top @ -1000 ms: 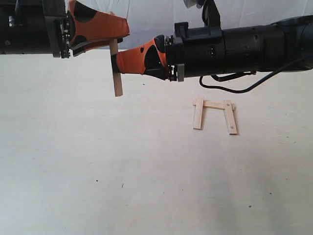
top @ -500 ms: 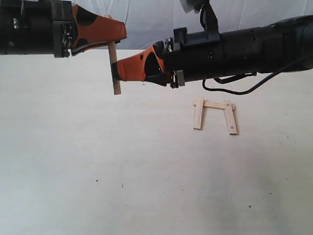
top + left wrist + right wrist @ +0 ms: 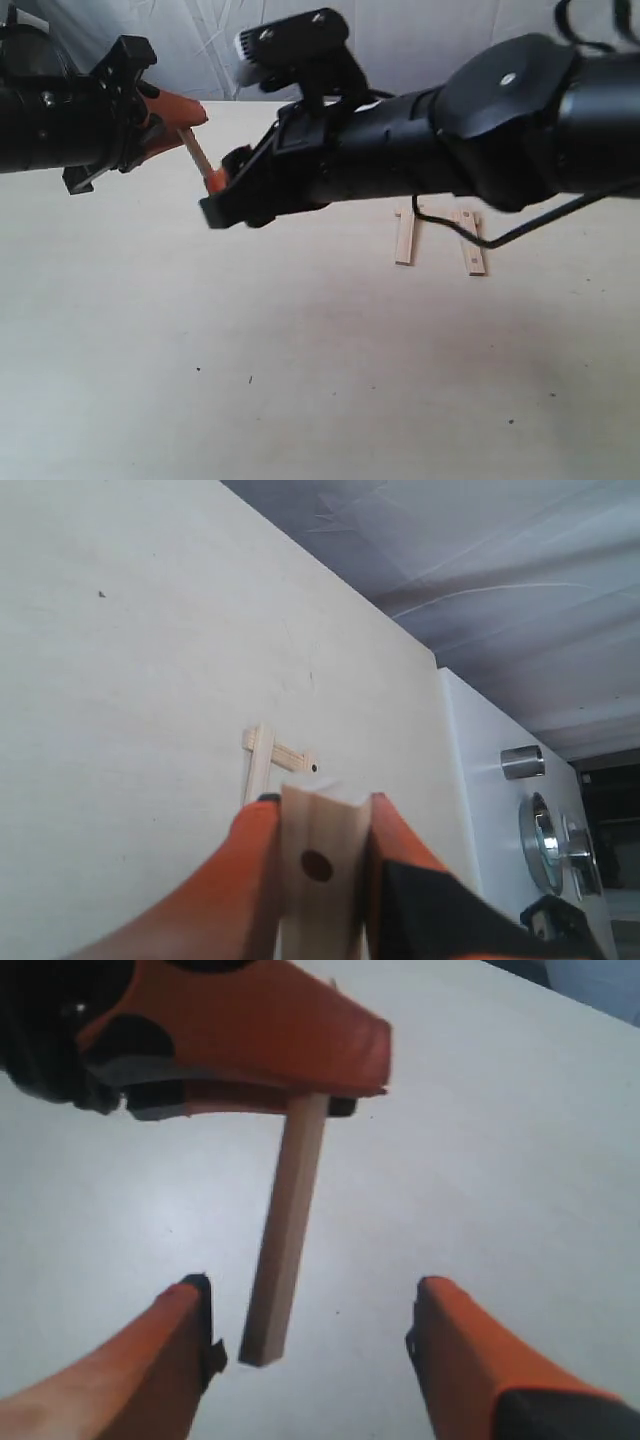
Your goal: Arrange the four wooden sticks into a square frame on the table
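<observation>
Sticks (image 3: 404, 240): 3 on tbl (image 3: 300, 350), 1 aloft

This is looking like a robotics lab rig, not a home. A black left arm (image 3: 50, 130) and a black right arm (image 3: 480, 140) are reaching over a bare cream surface (image 3: 300, 400). A creased pale cloth backdrop (image 3: 420, 40) is hanging behind the surface, and a white unit (image 3: 480, 780) with metal fittings (image 3: 522, 762) is standing beside it.

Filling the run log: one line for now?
left gripper: holds stick | right gripper: open | laid sticks: square incomplete
</observation>
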Motion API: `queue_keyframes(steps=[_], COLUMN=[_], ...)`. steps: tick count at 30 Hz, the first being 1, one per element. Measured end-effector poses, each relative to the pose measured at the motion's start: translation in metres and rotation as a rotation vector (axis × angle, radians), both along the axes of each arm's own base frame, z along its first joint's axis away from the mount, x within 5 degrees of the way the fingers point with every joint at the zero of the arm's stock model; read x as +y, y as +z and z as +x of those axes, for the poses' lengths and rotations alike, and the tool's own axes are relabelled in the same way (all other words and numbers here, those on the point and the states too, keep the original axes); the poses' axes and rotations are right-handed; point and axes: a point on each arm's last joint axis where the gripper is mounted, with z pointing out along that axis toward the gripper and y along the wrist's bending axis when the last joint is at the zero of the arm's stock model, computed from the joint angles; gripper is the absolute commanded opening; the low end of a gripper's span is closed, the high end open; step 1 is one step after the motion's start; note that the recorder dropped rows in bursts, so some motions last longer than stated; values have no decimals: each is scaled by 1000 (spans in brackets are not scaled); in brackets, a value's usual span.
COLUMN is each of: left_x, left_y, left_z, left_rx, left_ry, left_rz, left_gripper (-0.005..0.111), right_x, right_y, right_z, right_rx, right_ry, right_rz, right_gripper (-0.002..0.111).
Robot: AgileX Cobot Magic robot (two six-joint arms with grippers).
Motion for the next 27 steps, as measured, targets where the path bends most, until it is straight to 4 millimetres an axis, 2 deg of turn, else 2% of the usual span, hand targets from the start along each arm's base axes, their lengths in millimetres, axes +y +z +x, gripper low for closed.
queue_keyframes(steps=[3, 11, 13, 17, 18, 24, 27], left_x=[0, 0, -1, -1, -1, -2, -4], left_y=[-2, -2, -2, -2, -2, 0, 1], left_z=[-1, -1, -2, -2, -2, -1, -3], left_rx=[28, 54, 55, 58, 59, 62, 57], left_ry=[13, 28, 20, 20, 24, 32, 21], left_rz=[-29, -64, -73, -77, -83, -114, -119], left_gripper=[0, 0, 0, 0, 0, 1, 9], right_x=[23, 39, 40, 41, 40, 34, 30], right_y=[-11, -9, -15, -24, -23, -14, -9], right_z=[-11, -24, -22, -18, -18, -19, -22], right_rx=[-126, -366, -384, -392, -394, -356, -316], right_ry=[-27, -21, -29, -53, -64, -140, -149], right_rz=[-54, -143, -177, -209, -208, -172, -174], right_gripper=[57, 57, 47, 6, 0, -1, -1])
